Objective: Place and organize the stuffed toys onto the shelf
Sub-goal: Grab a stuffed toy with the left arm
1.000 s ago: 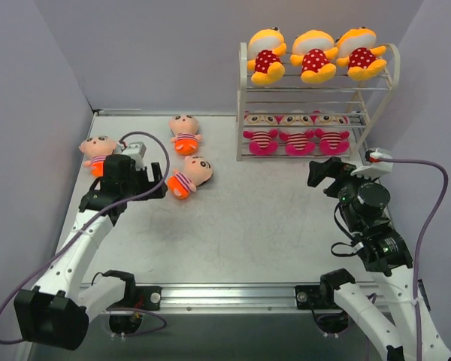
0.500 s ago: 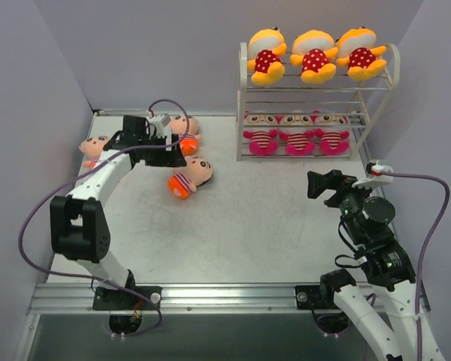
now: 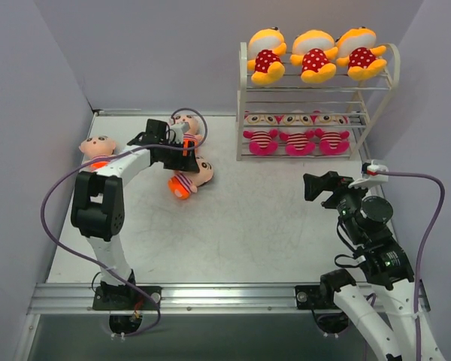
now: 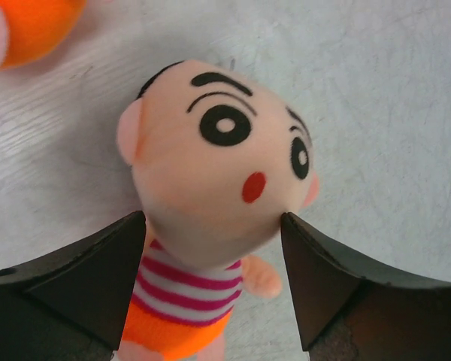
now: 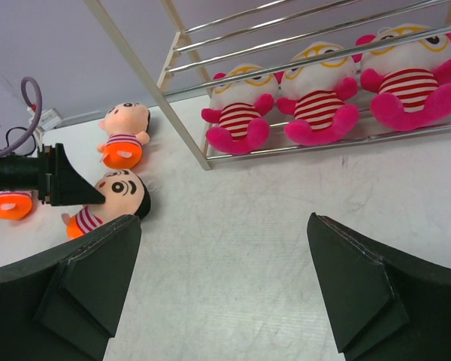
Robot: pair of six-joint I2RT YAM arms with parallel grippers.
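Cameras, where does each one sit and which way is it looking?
Top external: above and behind the arms, looking down at the table and shelf; both arms show, with left gripper and right gripper.
Left wrist: on the left arm, looking down at a peach-faced doll; its fingers flank it.
Right wrist: on the right arm, looking across the table towards the shelf's pink-striped dolls; its open fingers show.
Shared: all three see that peach-faced doll.

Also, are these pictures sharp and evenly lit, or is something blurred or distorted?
Top external view: sharp, soft even light, faint shadows by the white wire shelf. Left wrist view: the peach-faced plush doll in a striped shirt is close and sharp. Right wrist view: tilted, shelf rods run slanted; no strong glare.
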